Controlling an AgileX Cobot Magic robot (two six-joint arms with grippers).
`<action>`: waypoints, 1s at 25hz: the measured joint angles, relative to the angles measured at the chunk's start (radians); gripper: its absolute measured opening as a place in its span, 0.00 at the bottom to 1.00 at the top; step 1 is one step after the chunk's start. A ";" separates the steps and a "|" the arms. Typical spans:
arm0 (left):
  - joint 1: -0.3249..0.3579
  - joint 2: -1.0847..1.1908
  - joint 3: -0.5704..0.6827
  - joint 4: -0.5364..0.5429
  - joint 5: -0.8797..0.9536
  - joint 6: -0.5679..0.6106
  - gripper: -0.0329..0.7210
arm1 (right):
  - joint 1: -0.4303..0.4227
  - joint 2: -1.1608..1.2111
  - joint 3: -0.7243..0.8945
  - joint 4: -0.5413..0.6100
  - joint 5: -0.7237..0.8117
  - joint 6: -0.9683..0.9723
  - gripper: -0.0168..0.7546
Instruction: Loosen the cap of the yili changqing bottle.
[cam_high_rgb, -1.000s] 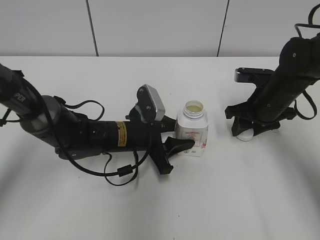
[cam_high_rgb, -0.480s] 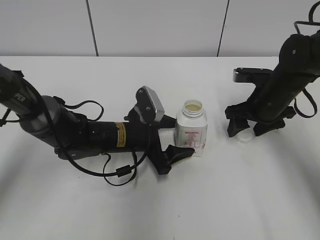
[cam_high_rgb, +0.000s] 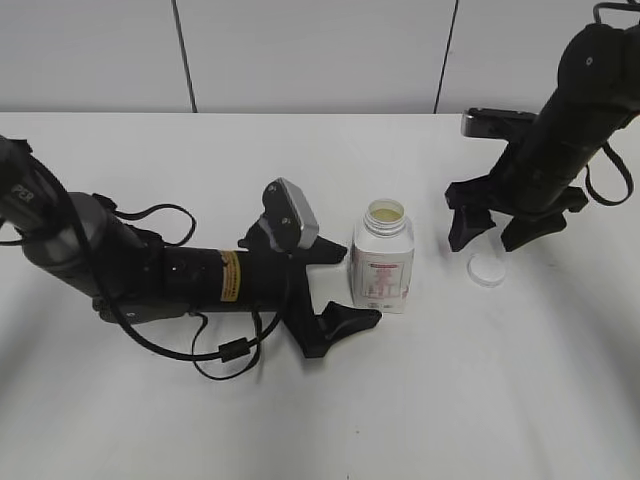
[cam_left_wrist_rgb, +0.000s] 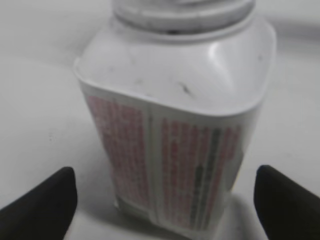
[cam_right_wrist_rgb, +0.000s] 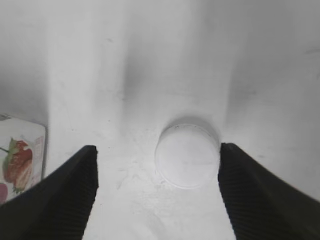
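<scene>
The yili changqing bottle (cam_high_rgb: 382, 268) stands upright mid-table, white with red print, its round neck open. The left wrist view shows it close up (cam_left_wrist_rgb: 175, 120). My left gripper (cam_high_rgb: 347, 286) lies low just left of it, open, with its fingers (cam_left_wrist_rgb: 42, 200) wide on either side of the bottle and not touching it. The white cap (cam_high_rgb: 487, 268) lies flat on the table to the bottle's right. My right gripper (cam_high_rgb: 490, 238) hangs open just above the cap (cam_right_wrist_rgb: 187, 155), and nothing is held. A corner of the bottle (cam_right_wrist_rgb: 20, 160) shows at the left edge of the right wrist view.
The white table (cam_high_rgb: 320, 420) reaches back to a pale panelled wall (cam_high_rgb: 320, 50). My left arm (cam_high_rgb: 160, 275) and its looped cable (cam_high_rgb: 230, 350) lie across the table's left half. My right arm (cam_high_rgb: 570, 110) rises at the back right.
My left gripper opened wider and drew back left, off the bottle. My right gripper opened and rose, leaving the cap lying on the table.
</scene>
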 joint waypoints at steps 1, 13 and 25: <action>0.009 -0.010 0.014 0.007 0.000 0.000 0.89 | 0.000 0.000 -0.013 0.001 0.012 0.000 0.78; 0.113 -0.201 0.140 0.023 0.185 -0.041 0.81 | 0.000 -0.005 -0.112 0.006 0.087 -0.004 0.78; 0.113 -0.345 0.065 -0.218 0.893 -0.059 0.81 | 0.000 -0.112 -0.145 -0.002 0.091 -0.024 0.78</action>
